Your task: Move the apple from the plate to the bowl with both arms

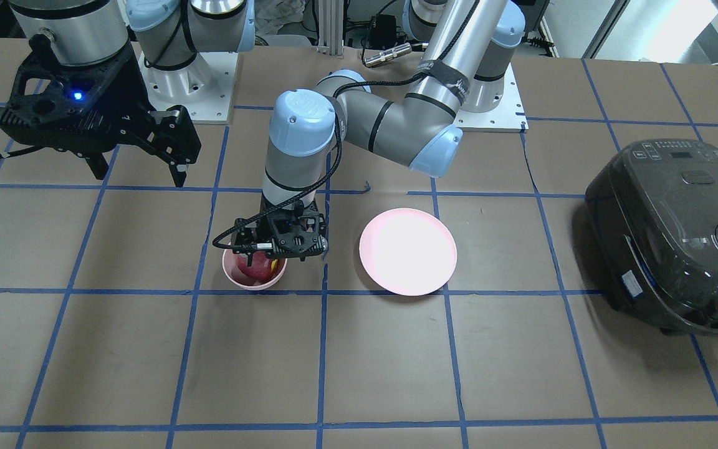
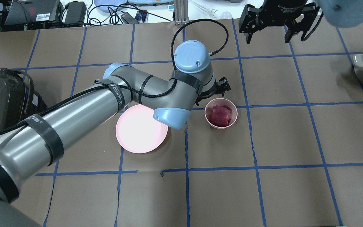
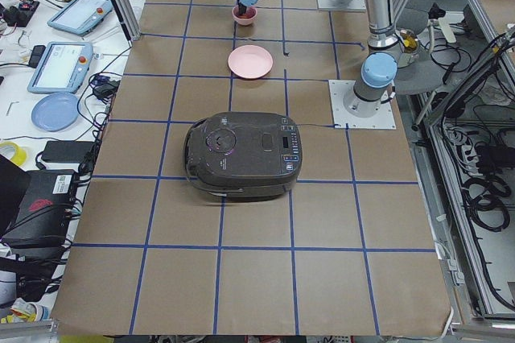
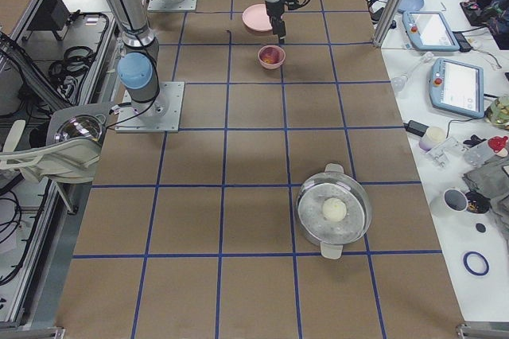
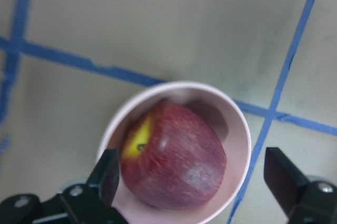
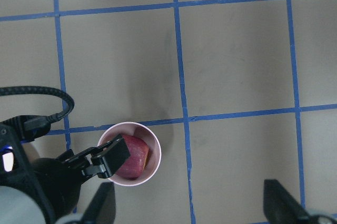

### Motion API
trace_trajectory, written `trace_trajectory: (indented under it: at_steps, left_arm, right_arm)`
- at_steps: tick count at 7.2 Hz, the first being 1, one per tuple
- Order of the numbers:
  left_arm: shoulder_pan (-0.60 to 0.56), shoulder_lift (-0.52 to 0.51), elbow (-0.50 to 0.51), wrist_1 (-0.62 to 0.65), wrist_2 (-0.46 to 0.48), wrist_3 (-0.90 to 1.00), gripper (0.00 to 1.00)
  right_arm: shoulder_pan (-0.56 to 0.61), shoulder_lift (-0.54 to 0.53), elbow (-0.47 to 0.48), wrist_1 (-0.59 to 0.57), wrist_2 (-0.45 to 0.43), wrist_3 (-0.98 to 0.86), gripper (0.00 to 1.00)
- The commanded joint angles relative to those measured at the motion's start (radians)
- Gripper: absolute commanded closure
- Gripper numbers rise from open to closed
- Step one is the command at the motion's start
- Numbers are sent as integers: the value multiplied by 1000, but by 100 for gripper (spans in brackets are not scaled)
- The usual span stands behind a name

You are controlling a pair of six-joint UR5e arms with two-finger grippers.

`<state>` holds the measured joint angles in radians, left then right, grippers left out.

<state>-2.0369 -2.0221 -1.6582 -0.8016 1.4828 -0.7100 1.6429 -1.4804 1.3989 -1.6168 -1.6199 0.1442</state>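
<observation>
The dark red apple (image 1: 256, 267) with a yellowish patch lies inside the small pink bowl (image 1: 234, 277); both also show in the overhead view, the apple (image 2: 220, 115) within the bowl's rim (image 2: 207, 116). My left gripper (image 1: 267, 254) hangs just above the bowl, open, its fingers (image 5: 108, 174) on either side of the apple (image 5: 174, 161) and not touching it. The flat pink plate (image 1: 407, 251) lies bare beside the bowl. My right gripper (image 1: 138, 174) is open and empty, high above the table and apart from the bowl (image 6: 155, 153).
A dark rice cooker (image 1: 677, 237) stands on the table past the plate. A metal pot (image 4: 334, 210) holding a pale ball stands far off on the robot's right. Blue tape lines grid the brown table.
</observation>
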Motion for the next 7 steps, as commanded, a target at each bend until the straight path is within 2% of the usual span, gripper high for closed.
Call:
trace_trajectory:
  at_steps: [1,2,4,6,7]
  left_arm:
    - [116,98,-26,-175,27,221,0]
    - [203,144,-46,-232,27,345,0]
    - [360,268,-28,-434,27,572,0]
    - [421,365,58,-658,28,636,0]
    - [422,391,98,-697,59,636,0]
  right_arm:
    - [0,0,0,-1,0,0,0]
    - [0,0,0,-2,0,0,0]
    - [0,0,2,0,0,0,0]
    - [0,0,2,0,-1,0,0]
    - [-1,0,2,0,-2,0,0]
